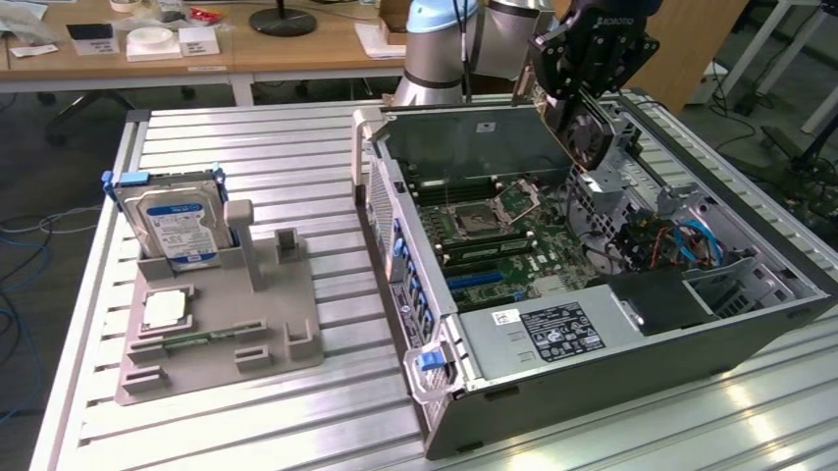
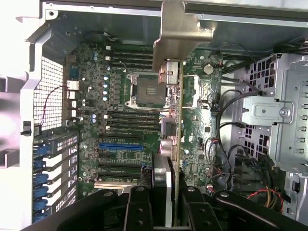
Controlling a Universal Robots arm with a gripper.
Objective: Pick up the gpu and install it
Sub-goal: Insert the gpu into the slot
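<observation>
Overhead, the gripper (image 1: 583,98) pinches the graphics card (image 1: 596,137) between narrow fingers, above the open computer case (image 1: 590,383). The case lies on a ribbed metal table (image 1: 235,147) beside a grey tray (image 1: 262,324) holding a hard drive (image 1: 177,226). Wooden desks (image 1: 301,49) stand behind.

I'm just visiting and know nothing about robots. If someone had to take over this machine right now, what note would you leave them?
Pincer: shut on the gpu, which it holds on edge.
Where: the gpu hangs over the open case, above the motherboard and apart from it.
Done: the gpu is picked up and is over the case.
Left: the gpu is not yet seated in any slot.
</observation>
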